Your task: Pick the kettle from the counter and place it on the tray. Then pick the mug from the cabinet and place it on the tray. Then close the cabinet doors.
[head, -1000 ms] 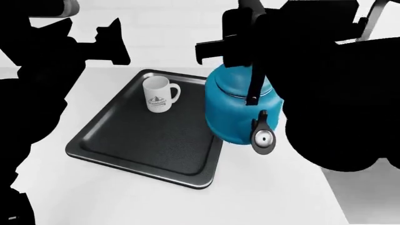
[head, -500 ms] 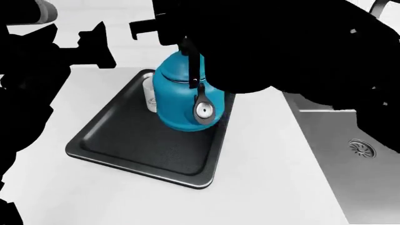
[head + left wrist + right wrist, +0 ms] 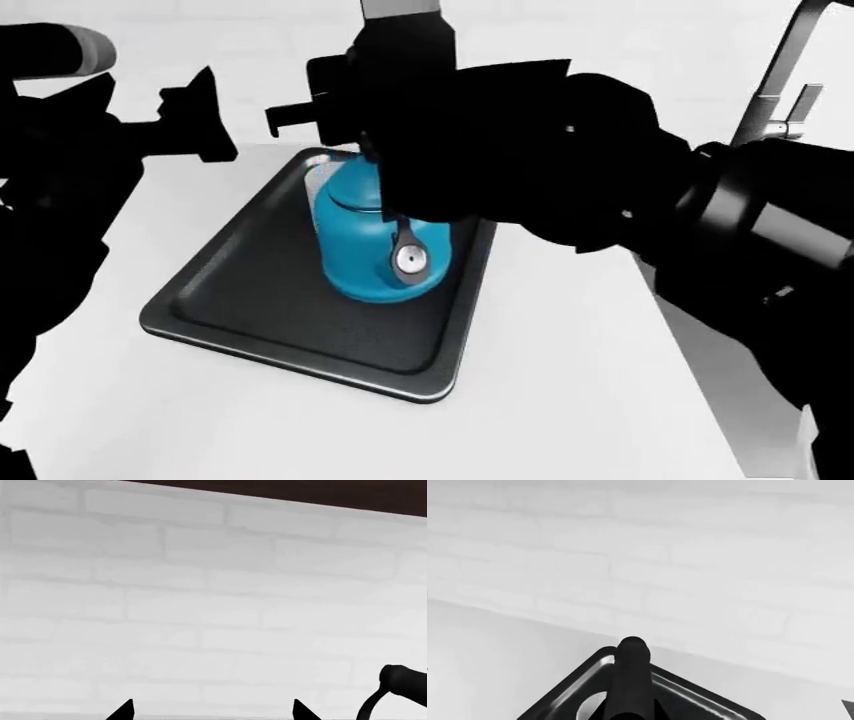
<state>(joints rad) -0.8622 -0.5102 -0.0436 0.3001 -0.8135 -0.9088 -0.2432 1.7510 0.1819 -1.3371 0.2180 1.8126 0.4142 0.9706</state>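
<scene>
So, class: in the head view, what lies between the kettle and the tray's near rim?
Only bare tray floor: in the head view, nothing sits between the kettle and the tray's near rim.

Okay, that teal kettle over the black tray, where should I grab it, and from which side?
Grip the tall arched black handle at its crown, coming down from above. The teal-blue rounded kettle is upright over the black rectangular tray, and its body looks too wide and smooth for jaws to close on.

The teal-blue kettle (image 3: 367,250) stands upright over the black tray (image 3: 254,300) on the white counter (image 3: 561,400).
</scene>
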